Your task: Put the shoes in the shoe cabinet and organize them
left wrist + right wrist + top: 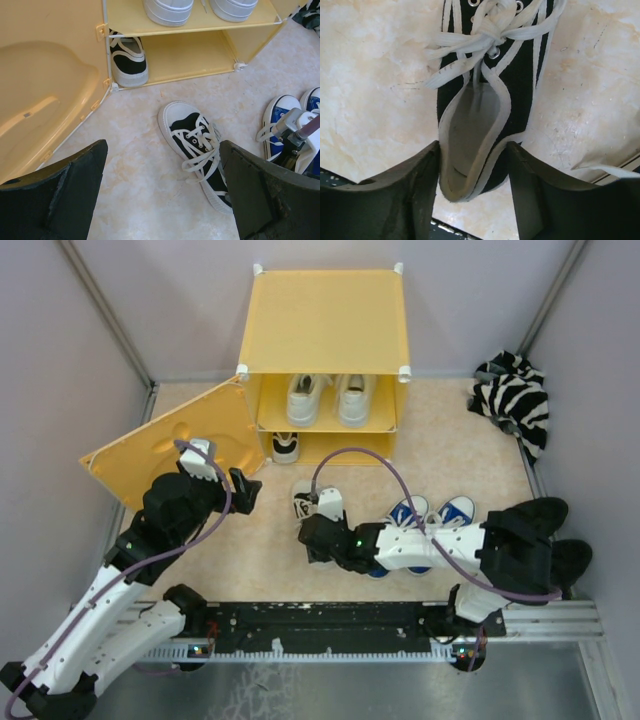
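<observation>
The yellow-orange shoe cabinet (pixel 325 315) stands at the back with its door (pixel 175 445) swung open to the left. The white pair (pixel 328 398) sits on its upper shelf. One black-and-white shoe (pixel 286 446) lies on the lower shelf at the left, also in the left wrist view (pixel 127 60). The other black-and-white shoe (pixel 318 502) is on the floor, toe toward the cabinet. My right gripper (pixel 318 532) is closing on its heel (pixel 470 150). The blue pair (pixel 432 512) lies beside it. My left gripper (pixel 228 480) is open and empty over the floor (pixel 164 147).
A black-and-white striped cloth (pixel 515 395) is in the back right corner. Grey walls close both sides. A black rail (pixel 330 625) runs along the near edge.
</observation>
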`<state>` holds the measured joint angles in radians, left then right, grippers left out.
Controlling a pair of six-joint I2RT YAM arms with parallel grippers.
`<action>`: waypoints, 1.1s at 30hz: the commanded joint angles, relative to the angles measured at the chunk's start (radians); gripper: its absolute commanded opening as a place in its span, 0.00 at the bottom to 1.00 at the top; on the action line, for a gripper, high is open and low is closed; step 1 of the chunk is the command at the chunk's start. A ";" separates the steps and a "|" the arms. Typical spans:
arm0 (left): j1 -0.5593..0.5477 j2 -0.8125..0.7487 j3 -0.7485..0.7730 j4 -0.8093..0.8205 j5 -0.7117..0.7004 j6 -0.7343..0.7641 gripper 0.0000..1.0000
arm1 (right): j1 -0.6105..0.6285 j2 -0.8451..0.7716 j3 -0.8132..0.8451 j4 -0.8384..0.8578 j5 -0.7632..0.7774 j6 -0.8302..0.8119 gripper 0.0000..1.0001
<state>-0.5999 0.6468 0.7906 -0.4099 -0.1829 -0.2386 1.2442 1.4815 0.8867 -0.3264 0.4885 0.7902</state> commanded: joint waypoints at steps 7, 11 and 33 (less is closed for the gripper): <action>-0.001 -0.024 -0.008 -0.006 -0.010 -0.017 0.99 | -0.008 0.003 -0.079 0.082 0.015 0.035 0.44; -0.001 -0.027 -0.011 -0.007 -0.007 -0.019 0.99 | -0.009 0.015 -0.101 0.119 0.014 0.032 0.26; -0.001 -0.029 0.020 -0.015 -0.021 -0.002 0.99 | -0.031 -0.116 -0.092 0.406 0.452 -0.132 0.00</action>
<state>-0.5999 0.6277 0.7876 -0.4164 -0.1947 -0.2455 1.2381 1.3590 0.7956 -0.1524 0.7422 0.7296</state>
